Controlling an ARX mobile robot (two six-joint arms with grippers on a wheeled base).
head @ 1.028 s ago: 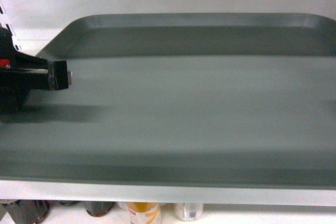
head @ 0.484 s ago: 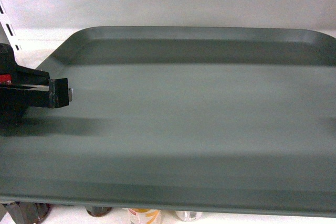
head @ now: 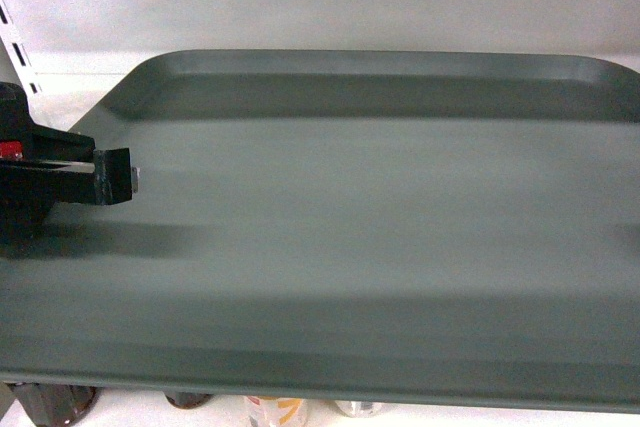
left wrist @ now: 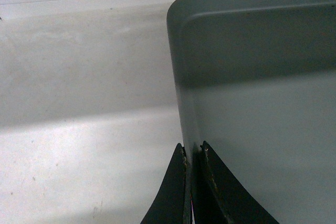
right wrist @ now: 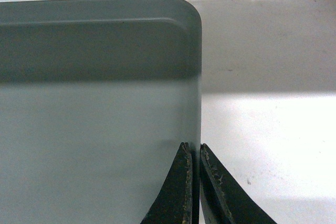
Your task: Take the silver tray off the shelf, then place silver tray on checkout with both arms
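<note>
Matte grey-silver metal fills nearly the whole head view: the silver tray [head: 380, 237] is a wide rectangle with rounded corners, a low raised rim and a plain flat bottom crossed by soft bands of shadow. It sits over the white painted shelf [left wrist: 84, 103], whose board looks smooth but faintly speckled and scuffed, half in shade and half in bright light. Its near rim reaches past the shelf's front, and the tops of several bottles [head: 270, 409] on a lower level show beneath that rim. The left gripper [left wrist: 192, 153] has its 2 thin black fingers pinched onto the tray's left rim, 1 inside the rim and 1 outside, with only the rim between them. The right gripper [right wrist: 192, 150] is clamped the same way on the right rim, its worn black fingers flecked with pale scratches. In the head view the left arm [head: 60, 177] enters from the left edge, black and blocky, with a small red mark near its wrist. Behind the tray stands a pale back panel [head: 330, 17], and a slotted white upright [head: 18, 42] runs down at the far left.
</note>
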